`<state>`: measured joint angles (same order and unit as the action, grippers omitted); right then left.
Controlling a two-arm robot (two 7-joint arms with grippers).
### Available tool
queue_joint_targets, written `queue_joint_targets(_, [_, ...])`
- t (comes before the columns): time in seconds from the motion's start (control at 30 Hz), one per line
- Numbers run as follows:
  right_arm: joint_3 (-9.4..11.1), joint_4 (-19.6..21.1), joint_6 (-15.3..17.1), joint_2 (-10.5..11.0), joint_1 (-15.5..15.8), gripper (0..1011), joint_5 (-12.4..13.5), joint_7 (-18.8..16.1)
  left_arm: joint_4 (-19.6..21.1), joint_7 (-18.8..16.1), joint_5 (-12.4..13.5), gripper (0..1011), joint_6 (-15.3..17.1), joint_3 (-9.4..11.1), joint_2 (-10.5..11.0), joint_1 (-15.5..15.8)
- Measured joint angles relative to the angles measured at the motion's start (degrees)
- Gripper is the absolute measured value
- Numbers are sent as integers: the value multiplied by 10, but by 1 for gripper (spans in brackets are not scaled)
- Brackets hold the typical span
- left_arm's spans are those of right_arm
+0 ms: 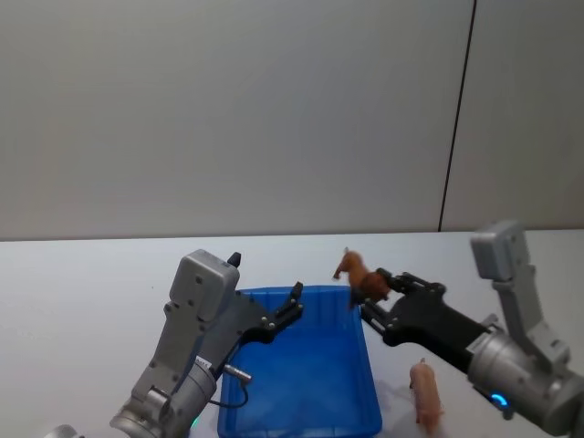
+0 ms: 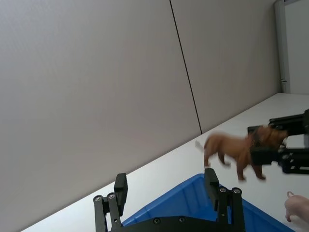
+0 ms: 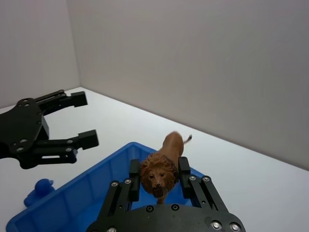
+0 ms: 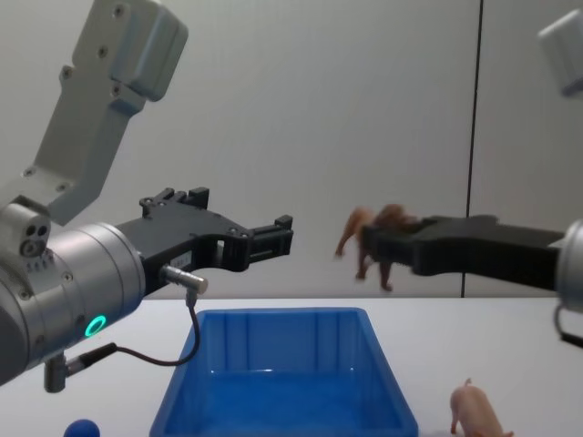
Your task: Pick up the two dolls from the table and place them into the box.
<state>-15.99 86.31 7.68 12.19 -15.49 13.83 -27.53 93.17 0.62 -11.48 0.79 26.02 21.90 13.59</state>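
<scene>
The right pincer (image 1: 370, 294) is pinching the brown lion doll (image 1: 359, 274) aloft above the far right corner of the blue box (image 1: 301, 388), its hollow lying below and leftward. The pink pig (image 1: 425, 394) is standing on the surface (image 1: 91, 274) right of the box, while the left pincer (image 1: 297, 303) is hovering spread and empty.

Left wrist view: the reddish-brown doll (image 2: 231, 150) is motion-blurred, and its head is partly covered by the fingers of the right gripper (image 2: 253, 141). Right wrist view: its head is between those fingers. In the left wrist view, the pig (image 2: 295, 207), beyond the left gripper (image 2: 165, 180) fingertips, is cut off by the frame edge. Chest view: the blue toy duck, below the left fingers, is cut off likewise.
</scene>
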Motion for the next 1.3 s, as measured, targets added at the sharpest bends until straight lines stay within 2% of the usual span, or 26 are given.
queue_joint_targets(0.33, [-17,-38,12,-21,-25,720,-6,-27,0,0,0,1002,0,0,0,0])
queue_joint_targets(0.37, [-18,-42,12,-23,-27,772,-6,-29,0,0,0,1002,0,0,0,0])
queue_joint_targets(0.47, [-20,-47,12,-24,-30,828,-6,-29,0,0,0,1002,0,0,0,0])
queue_joint_targets(0.5, [-20,-48,12,-24,-31,891,-6,-29,0,0,0,1002,0,0,0,0])
queue_joint_targets(0.67, [-17,-49,10,-20,-29,1001,-4,-23,0,0,0,1002,0,0,0,0])
queue_joint_targets(0.8, [-11,-41,7,-11,-21,1001,1,-13,0,0,0,1002,0,0,0,0])
queue_joint_targets(1.3, [11,20,11,41,49,1001,25,28,0,0,0,1002,0,0,0,0])
